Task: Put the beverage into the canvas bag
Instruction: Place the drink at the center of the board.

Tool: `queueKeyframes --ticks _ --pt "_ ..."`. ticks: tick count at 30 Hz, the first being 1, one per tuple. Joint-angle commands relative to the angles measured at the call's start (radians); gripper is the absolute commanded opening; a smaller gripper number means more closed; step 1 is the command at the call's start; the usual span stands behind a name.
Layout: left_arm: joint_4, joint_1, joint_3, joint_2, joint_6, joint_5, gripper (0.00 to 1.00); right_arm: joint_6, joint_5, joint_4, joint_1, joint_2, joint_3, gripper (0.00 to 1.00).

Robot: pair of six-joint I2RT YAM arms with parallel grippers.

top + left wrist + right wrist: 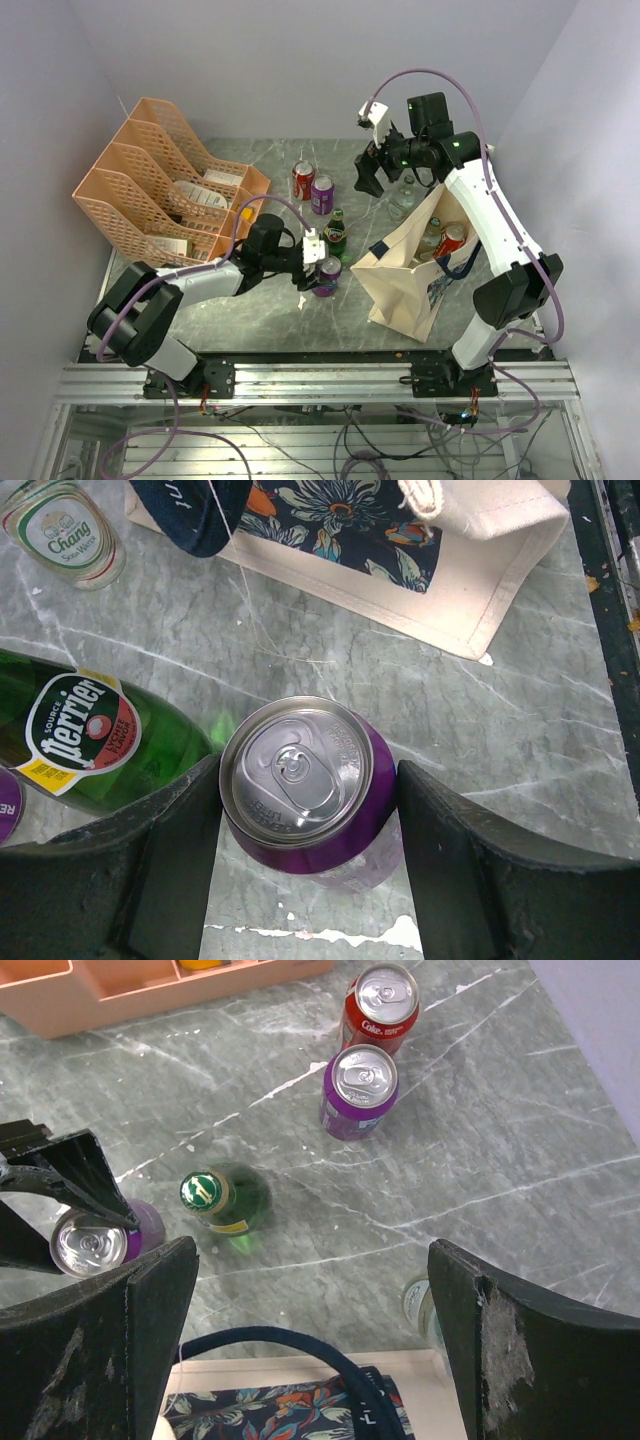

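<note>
Left wrist view: purple can [295, 770] is grasped by left claw [308, 780]; lifting into bag [500, 540] at twelve o'clock is required.

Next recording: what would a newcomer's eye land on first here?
The left gripper clasps a purple can at mid-table, beside a green bottle. Right of it stands the open canvas bag, drinks already inside, with the right gripper gaping wide just beyond it. Orange trays fill the far-left corner.

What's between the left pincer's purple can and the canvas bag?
Essentially bare marble table lies between purple can and canvas bag, per left wrist view.
</note>
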Motion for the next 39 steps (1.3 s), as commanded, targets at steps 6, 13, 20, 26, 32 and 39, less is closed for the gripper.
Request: queueKeyframes --ticks 6,13,20,26,32,39 --pt "0.060 -0.007 -0.012 -0.038 0.060 0.031 0.38 -0.025 0.047 0.004 0.027 0.012 0.019 0.98" --pt "-0.006 -0.006 -0.036 -0.067 0.115 0.029 0.58 -0.024 0.058 0.009 0.030 0.009 0.011 0.98" --pt "-0.086 -0.004 -0.021 -0.119 0.103 0.019 0.97 0.013 0.079 0.032 0.030 0.004 0.004 0.98" --pt "-0.228 0.000 0.043 -0.156 0.122 0.012 0.98 0.049 0.087 0.050 0.032 0.006 0.004 0.99" --pt "-0.475 0.012 0.181 -0.216 0.121 -0.025 0.98 0.025 0.039 0.020 0.034 -0.028 -0.020 1.00" --pt "-0.627 0.159 0.321 -0.286 -0.109 -0.141 0.98 -0.013 -0.069 -0.058 0.048 -0.162 -0.167 0.99"
